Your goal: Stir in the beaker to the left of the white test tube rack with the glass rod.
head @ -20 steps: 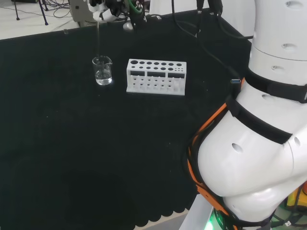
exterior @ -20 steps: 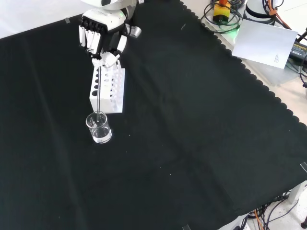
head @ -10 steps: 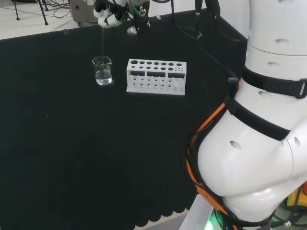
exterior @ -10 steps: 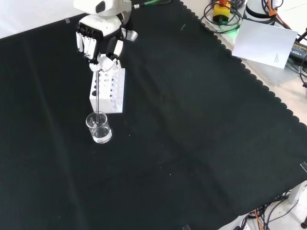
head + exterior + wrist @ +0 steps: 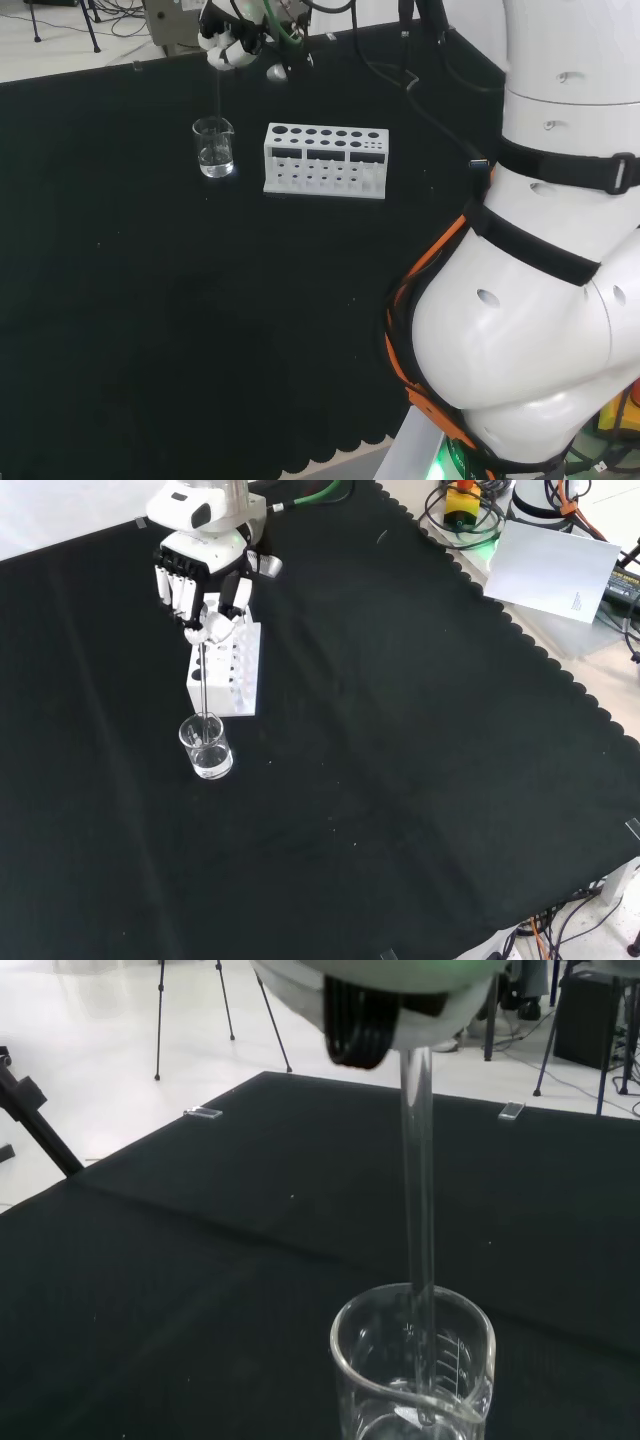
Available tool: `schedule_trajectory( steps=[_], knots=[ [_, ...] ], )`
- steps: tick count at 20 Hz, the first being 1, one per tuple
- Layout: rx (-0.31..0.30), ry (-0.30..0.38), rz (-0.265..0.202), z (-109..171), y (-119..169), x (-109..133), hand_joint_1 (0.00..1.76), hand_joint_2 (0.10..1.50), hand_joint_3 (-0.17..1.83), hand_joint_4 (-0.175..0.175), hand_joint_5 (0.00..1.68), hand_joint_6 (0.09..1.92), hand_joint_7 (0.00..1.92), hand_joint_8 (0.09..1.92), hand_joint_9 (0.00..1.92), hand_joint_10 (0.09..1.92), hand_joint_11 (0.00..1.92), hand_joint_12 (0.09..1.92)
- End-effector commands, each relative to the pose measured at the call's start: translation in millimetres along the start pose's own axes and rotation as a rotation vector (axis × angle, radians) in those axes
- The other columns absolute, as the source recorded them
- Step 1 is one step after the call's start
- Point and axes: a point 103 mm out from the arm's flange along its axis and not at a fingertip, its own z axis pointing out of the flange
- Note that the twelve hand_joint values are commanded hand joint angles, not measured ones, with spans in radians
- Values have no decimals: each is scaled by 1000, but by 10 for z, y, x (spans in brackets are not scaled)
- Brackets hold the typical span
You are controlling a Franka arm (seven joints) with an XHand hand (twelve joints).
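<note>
A small clear beaker with a little clear liquid stands on the black cloth, left of the white test tube rack in the head view and in front of the rack in the front view. The hand hangs above it, its fingers curled round the top of a thin glass rod. The rod hangs nearly upright and its lower end dips into the beaker, as the wrist view shows.
The arm's big white links take up the right of the head view. Papers and cables lie beyond the cloth's scalloped edge at the front view's top right. Tape marks sit on the cloth behind the beaker.
In the head view the hand has shifted to the right with the rod; in the front view it has moved slightly down. The rod's lower end stays in the beaker, which has not moved.
</note>
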Motion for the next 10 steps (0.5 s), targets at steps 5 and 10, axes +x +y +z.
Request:
schedule_trajectory(
  steps=[5, 10],
  knots=[
    [24, 18, -13, 95, 6, -82, 1307, 793, 480, -175, 1193, 435, 1210, 1015, 1751, 518, 1462, 1015],
    [38, 28, -38, 139, -8, 2, 1307, 795, 476, -175, 1193, 433, 1209, 1016, 1751, 520, 1463, 1014]
  ],
)
